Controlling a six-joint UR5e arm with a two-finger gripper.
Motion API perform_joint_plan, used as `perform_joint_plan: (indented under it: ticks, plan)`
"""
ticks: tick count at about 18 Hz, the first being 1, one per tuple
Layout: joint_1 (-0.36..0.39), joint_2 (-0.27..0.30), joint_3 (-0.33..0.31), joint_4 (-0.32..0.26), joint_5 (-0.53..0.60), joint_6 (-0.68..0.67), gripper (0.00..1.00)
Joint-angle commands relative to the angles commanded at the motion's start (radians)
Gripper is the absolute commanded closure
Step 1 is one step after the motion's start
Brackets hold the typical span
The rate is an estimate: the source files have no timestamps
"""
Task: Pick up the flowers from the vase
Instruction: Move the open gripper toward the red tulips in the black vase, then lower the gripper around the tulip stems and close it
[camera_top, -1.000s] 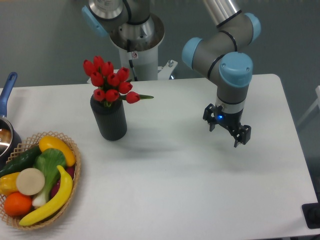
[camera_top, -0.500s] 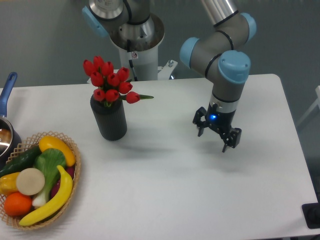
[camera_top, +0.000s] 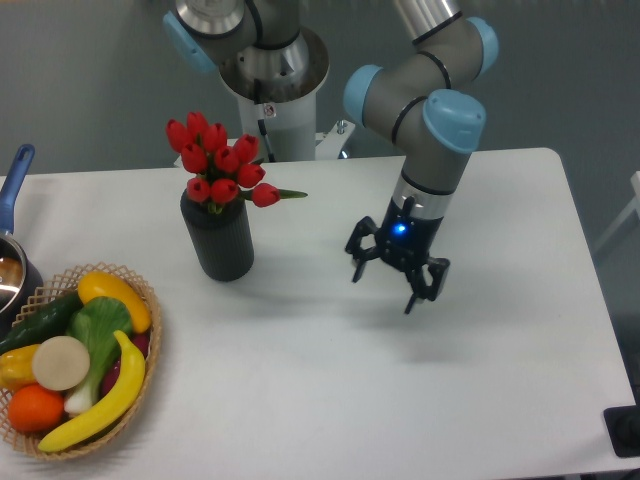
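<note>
From my seat, the pan (camera_top: 12, 245) at the left edge is cut off, only its blue handle and part of the rim showing. I can read no writing anywhere. The gripper (camera_top: 393, 285) hangs over the white surface (camera_top: 330, 400) with its jaws spread wide, holding nothing. The flowers (camera_top: 220, 168) stand in the vase (camera_top: 219, 240), well apart to its left, beside the basket (camera_top: 150, 350) of toy produce.

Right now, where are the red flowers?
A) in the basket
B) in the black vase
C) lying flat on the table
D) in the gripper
B: the flowers stand in the vase, while the open gripper hangs empty off to the side.
</note>
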Motion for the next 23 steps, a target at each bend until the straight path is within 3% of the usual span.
perform_joint_plan:
  ticks: [4,7,11,15,23]
  plan:
    - [0.029,0.018,-0.061,-0.002,-0.073,0.018,0.0]
    - [0.043,0.096,-0.17,-0.002,-0.139,0.104,0.0]
    - [0.121,0.233,-0.32,-0.005,-0.228,0.185,0.0]
    - [0.138,0.349,-0.429,-0.006,-0.228,0.198,0.0]
    - [0.14,0.495,-0.548,-0.008,-0.232,0.198,0.0]
